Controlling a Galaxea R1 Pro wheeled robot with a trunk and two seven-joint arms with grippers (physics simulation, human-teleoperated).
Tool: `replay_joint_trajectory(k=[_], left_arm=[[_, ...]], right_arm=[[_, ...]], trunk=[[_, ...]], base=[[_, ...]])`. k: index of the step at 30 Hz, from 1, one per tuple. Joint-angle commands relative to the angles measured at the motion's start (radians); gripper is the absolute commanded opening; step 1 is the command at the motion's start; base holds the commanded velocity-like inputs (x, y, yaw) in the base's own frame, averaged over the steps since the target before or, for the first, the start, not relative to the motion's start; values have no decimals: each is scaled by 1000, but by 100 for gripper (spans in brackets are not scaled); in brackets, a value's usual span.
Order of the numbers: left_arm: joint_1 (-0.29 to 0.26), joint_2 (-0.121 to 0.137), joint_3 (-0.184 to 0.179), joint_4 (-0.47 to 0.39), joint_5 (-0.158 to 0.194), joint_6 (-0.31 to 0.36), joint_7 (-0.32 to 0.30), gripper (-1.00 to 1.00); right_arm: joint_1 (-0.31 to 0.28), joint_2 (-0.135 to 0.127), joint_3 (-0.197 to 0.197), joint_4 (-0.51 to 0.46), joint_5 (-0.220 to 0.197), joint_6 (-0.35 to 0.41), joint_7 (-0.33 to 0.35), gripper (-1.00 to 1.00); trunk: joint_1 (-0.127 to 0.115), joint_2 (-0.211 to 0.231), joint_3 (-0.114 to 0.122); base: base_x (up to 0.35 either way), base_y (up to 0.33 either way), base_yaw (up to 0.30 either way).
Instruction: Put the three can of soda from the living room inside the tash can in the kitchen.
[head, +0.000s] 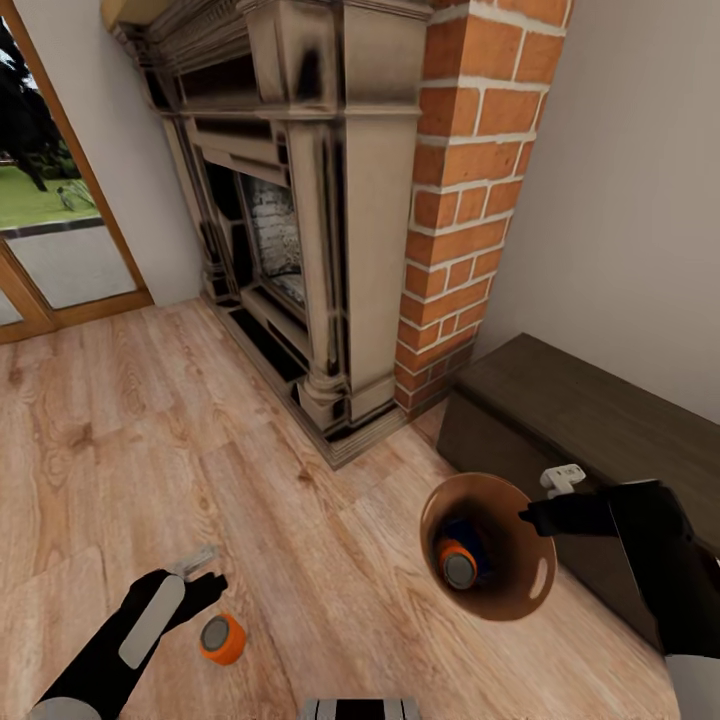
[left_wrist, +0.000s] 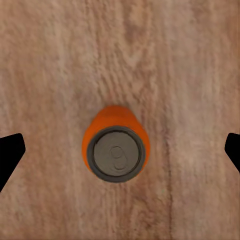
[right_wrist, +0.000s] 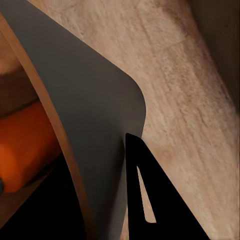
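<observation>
Standing upright on floor, orange can — no label legible; left end effector released, right end effector apparently grasping bin.

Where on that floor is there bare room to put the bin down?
The wood floor between the fireplace and the glass door is bare. The strip between the orange can and the bin is free too. It is tight beside the dark cabinet, where the right gripper holds the bin.
</observation>
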Motion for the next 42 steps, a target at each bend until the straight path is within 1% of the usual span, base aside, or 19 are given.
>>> replay_joint_trajectory(k=[1, 2, 5, 7, 14, 17, 19, 24, 42], left_arm=[[-11, -1, -1, 15, 0, -2, 0, 100], [-33, -4, -3, 53, -1, -5, 0, 100], [-69, -9, -8, 130, -1, -17, -3, 100], [-77, -9, -9, 149, -1, -30, -5, 100], [-86, -11, -10, 172, 0, -43, -9, 100], [-87, -11, -9, 176, -1, -45, -27, 100], [-98, -11, -9, 179, -2, -45, -43, 100], [-123, -13, -10, 184, 0, -45, -56, 100], [-128, -11, -10, 185, 0, -45, -59, 100]], right_arm=[[1, 0, 0, -14, -18, 8, 3, -100], [2, 0, 0, -32, -18, 8, 3, -100], [4, 1, -1, -54, -16, 8, 3, -100], [4, 0, -1, -60, -16, 8, 3, -100], [4, 0, -1, -65, -16, 8, 3, -100], [4, 0, -1, -66, -17, 8, 3, -100], [4, 0, -1, -67, -16, 8, 3, -100], [4, 1, -1, -71, -15, 8, 3, -100], [4, 1, -1, -72, -14, 8, 3, -100]], trunk=[[0, 0, -4], [1, -1, -8], [2, -1, -19], [3, -2, -27], [6, -3, -54], [8, -4, -66], [8, -5, -74], [11, -6, -93], [19, -10, -162]], base=[[0, 0, 0], [0, 0, 0], [0, 0, 0], [0, 0, 0], [0, 0, 0], [0, 0, 0], [0, 0, 0], [0, 0, 0], [0, 0, 0]])
